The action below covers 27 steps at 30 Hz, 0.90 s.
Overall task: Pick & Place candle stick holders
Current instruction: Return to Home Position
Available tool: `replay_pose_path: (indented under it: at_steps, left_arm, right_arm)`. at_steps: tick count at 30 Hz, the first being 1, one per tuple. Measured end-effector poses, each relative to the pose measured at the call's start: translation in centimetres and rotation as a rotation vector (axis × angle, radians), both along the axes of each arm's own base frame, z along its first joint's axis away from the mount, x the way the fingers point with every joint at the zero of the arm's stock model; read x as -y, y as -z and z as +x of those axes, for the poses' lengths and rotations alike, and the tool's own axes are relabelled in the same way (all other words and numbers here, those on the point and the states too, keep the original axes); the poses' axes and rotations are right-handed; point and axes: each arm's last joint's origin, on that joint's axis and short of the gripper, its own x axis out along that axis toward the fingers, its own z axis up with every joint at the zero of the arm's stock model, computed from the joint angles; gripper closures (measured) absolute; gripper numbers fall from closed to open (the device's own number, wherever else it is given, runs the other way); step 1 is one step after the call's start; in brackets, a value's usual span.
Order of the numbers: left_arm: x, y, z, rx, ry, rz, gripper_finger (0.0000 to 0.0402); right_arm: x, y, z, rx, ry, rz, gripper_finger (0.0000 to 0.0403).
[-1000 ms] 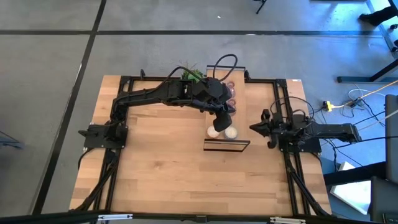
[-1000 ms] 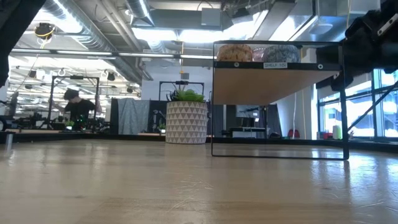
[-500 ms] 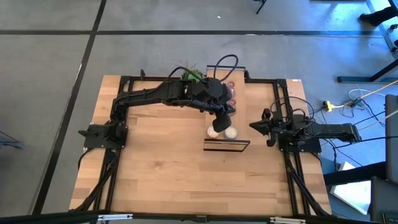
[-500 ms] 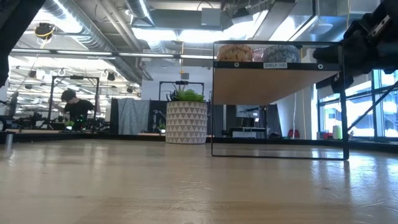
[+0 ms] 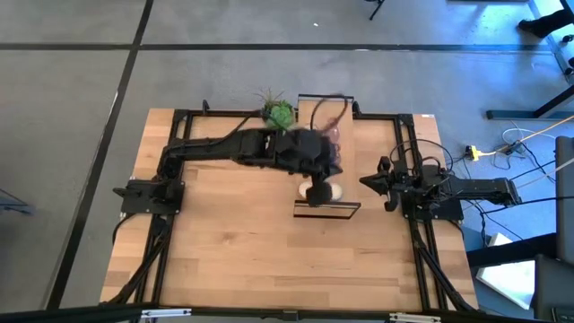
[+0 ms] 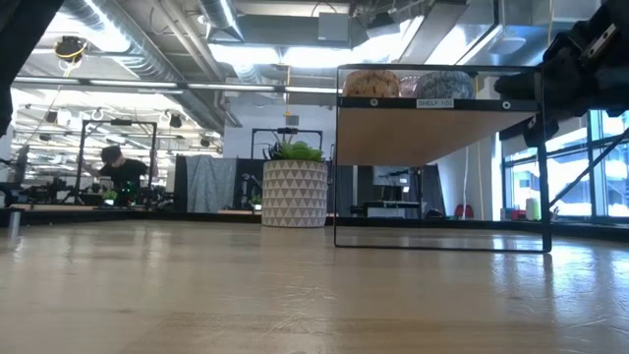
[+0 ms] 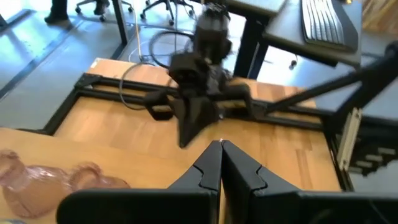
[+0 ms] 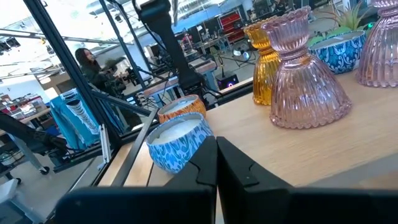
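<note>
Closed, empty left claw (image 7: 221,155) hangs over the wooden shelf (image 8: 323,149), ribbed pink glass goblet holder (image 8: 303,81) just beside it; right claw (image 8: 216,152) closed, empty, nearby.

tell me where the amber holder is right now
In the right wrist view the amber holder stands upright on the shelf facing the right gripper, beside and partly behind the nearest pink holder.

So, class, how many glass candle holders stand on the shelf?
3, all on the shelf: an amber holder, a pink holder beside it and nearer the right wrist camera, and a second pink holder partly out of frame. More may be hidden.
</note>
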Motion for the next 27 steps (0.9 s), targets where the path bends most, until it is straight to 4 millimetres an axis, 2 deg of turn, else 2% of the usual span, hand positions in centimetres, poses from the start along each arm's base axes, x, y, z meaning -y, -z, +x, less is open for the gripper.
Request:
replay_pose_path:
  at_steps: [4, 8, 10, 14, 16, 20, 27]
  left_arm:
    - [2.0, 0.7, -0.2, -0.045, 0.025, 0.048, 0.0400]
    - [2.9, 2.1, -0.6, -0.119, 0.068, 0.083, 0.0400]
    - [3.0, 1.9, -1.5, -0.105, 0.093, 0.089, 0.0400]
    - [3.1, 1.6, -4.9, -0.052, 0.130, 0.116, 0.0400]
    - [3.1, 2.8, -6.4, 0.004, 0.152, 0.099, 0.0400]
    - [2.8, 6.0, -9.3, 0.179, 0.216, -0.041, 0.0400]
    - [0.0, 11.9, -15.6, 0.315, 0.190, -0.138, 0.0400]
  right_arm:
    - [0.0, 0.0, 0.0, 0.000, 0.000, 0.000, 0.0402]
    - [0.0, 0.0, 0.0, 0.000, 0.000, 0.000, 0.0402]
    - [0.0, 0.0, 0.0, -0.001, 0.000, 0.000, 0.0402]
    - [0.0, 0.0, 0.0, 0.000, 0.000, 0.000, 0.0402]
    - [0.0, 0.0, 0.0, 0.000, 0.000, 0.000, 0.0402]
    - [0.0, 0.0, 0.0, -0.001, 0.000, 0.000, 0.0402]
    - [0.0, 0.0, 0.0, 0.000, 0.001, 0.000, 0.0402]
